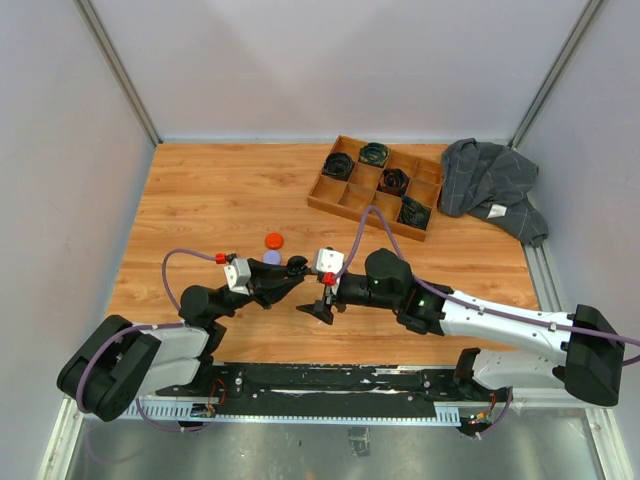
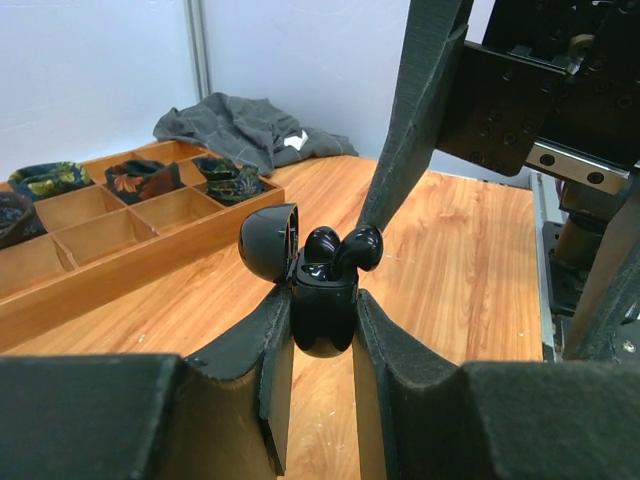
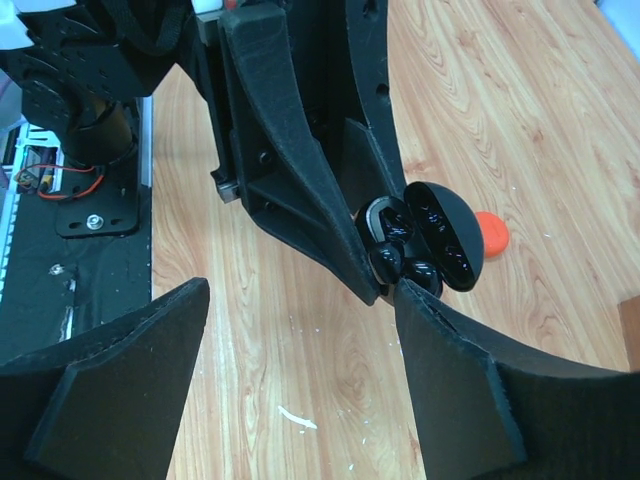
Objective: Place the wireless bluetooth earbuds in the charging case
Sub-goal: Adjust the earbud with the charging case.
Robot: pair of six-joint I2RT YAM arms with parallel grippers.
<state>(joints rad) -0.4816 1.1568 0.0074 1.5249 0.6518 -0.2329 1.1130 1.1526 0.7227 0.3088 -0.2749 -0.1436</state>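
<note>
We see the L gripper (image 1: 297,268) pinching a glossy black egg-shaped plastic charging case (image 2: 322,322), lid open. Two small black plastic earbuds (image 2: 345,250) sit in the case. R gripper (image 3: 300,292) fingers are spread wide, one tip just beside the case.

Case (image 2: 322,310): flanks covered by the left fingers (image 2: 262,345). In the right wrist view its body is mostly hidden behind them.

Buds (image 2: 335,248): stems sunk in the case, unseen. Contact with the right finger (image 2: 415,130) cannot be confirmed. Overhead, too small to separate from the case.

Orange disc (image 3: 492,235) beyond the case: one edge hidden by the lid.

Tray (image 2: 60,255) behind the case: cut off at the frame edge.
</note>
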